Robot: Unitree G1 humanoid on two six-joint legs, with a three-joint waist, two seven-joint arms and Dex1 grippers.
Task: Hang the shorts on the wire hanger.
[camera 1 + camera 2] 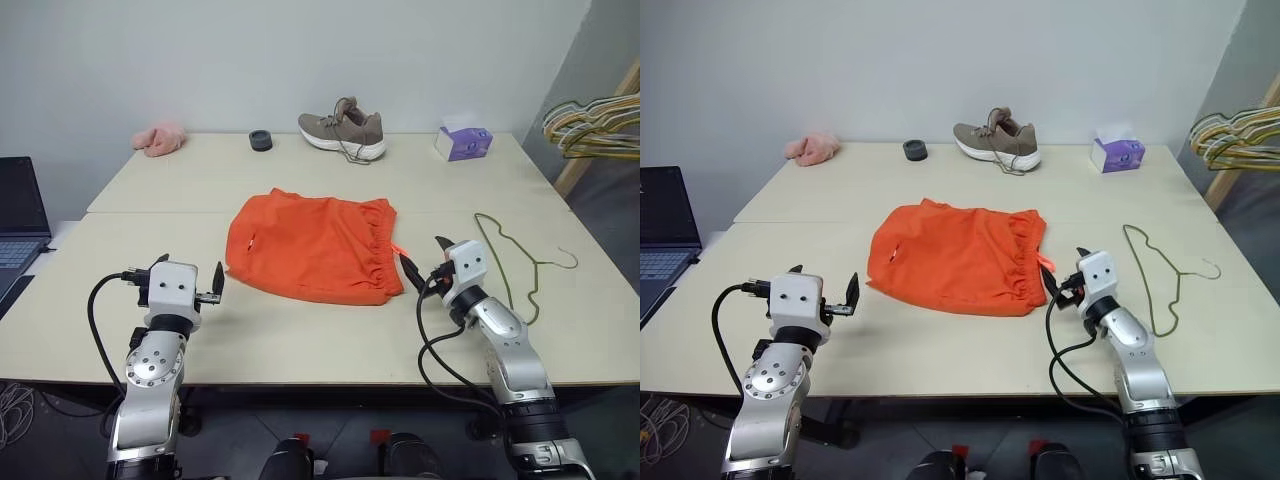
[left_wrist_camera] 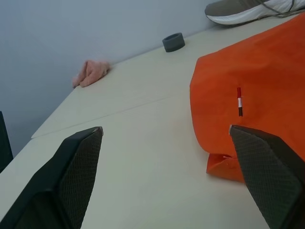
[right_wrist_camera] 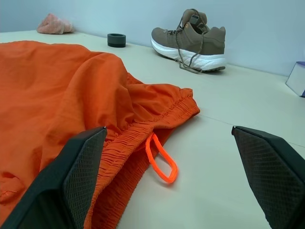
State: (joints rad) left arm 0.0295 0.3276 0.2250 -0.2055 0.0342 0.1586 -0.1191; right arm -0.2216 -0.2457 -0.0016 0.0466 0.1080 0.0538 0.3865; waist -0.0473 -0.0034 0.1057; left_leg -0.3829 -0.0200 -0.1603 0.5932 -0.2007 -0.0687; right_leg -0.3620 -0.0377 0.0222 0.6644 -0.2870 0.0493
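Both grippers, left point(image 1: 190, 283) and right point(image 1: 428, 262), empty, fingers apart. Shorts point(image 1: 310, 245) flat mid-worktop point(image 1: 300, 335), wire hanger point(image 1: 515, 262) well right. Approach step; next: clamp waistband beside right gripper.

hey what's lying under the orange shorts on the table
The shorts lie flat on the cream table, drawstring loop resting on bare tabletop. Nothing pokes out from beneath; whatever the fabric covers can't be seen. The wire hanger lies apart.

Silver arms (black cables), black pincers
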